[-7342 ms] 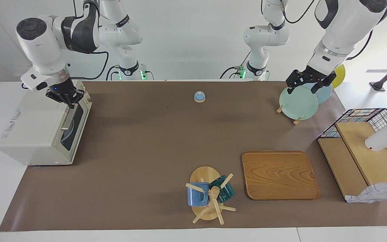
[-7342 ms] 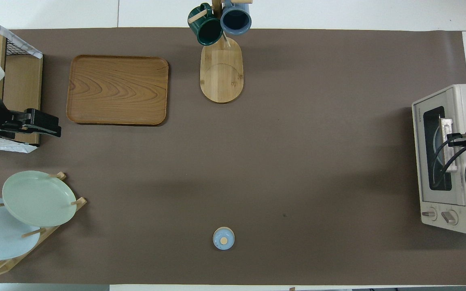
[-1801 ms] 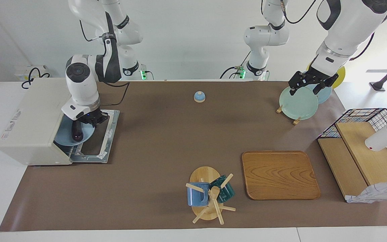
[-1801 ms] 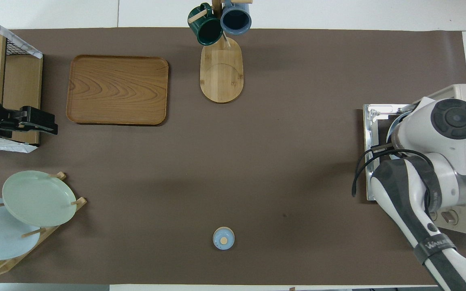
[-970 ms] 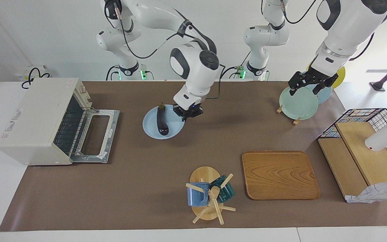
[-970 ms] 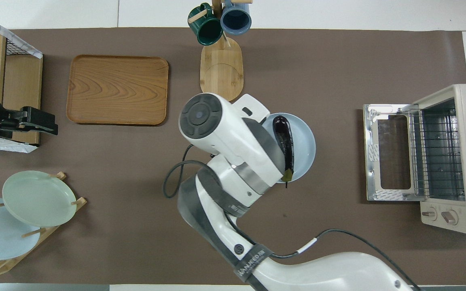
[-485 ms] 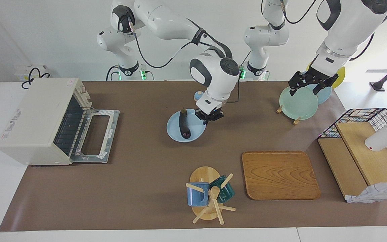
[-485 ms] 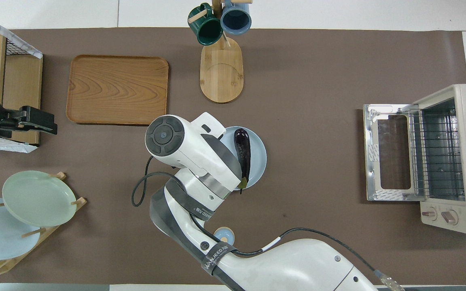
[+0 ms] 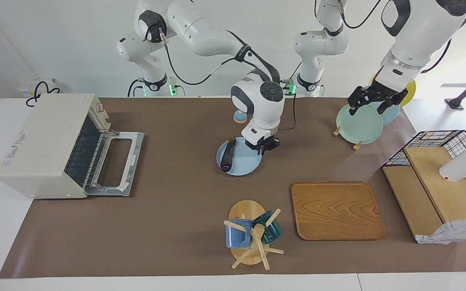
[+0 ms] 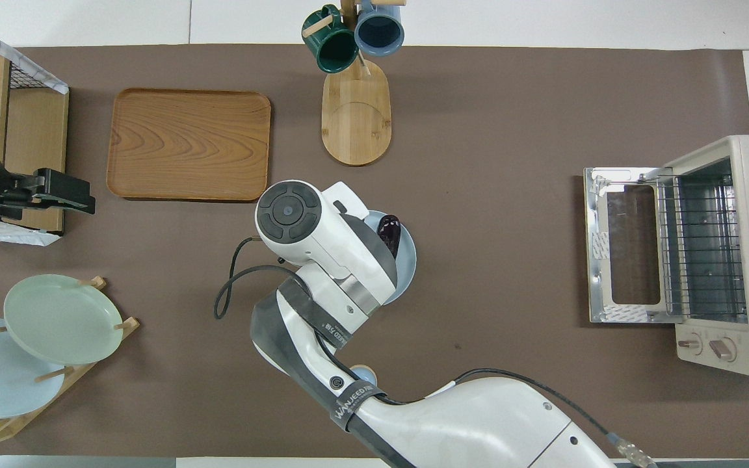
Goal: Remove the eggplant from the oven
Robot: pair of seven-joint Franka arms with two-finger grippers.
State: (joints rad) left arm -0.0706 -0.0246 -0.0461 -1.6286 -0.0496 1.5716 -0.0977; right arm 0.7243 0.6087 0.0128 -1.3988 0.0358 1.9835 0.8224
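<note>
Item, as I read it across the facing view. Oven [image 9: 51,147]: at the right arm's end of the counter [image 9: 168,210], door dropped flat, rack bare. Bare counter between oven and blue plate [image 9: 244,162]. Eggplant [image 9: 228,155]: on the plate's oven-side edge. Right gripper [image 9: 266,146]: opening at the plate's rim. Left gripper [image 9: 372,101]: over the green plate [image 9: 358,125]; open.

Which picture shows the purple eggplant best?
The facing view. There the whole eggplant lies on the blue plate, beside the right gripper. In the overhead view the right arm covers most of it; only its end shows.
</note>
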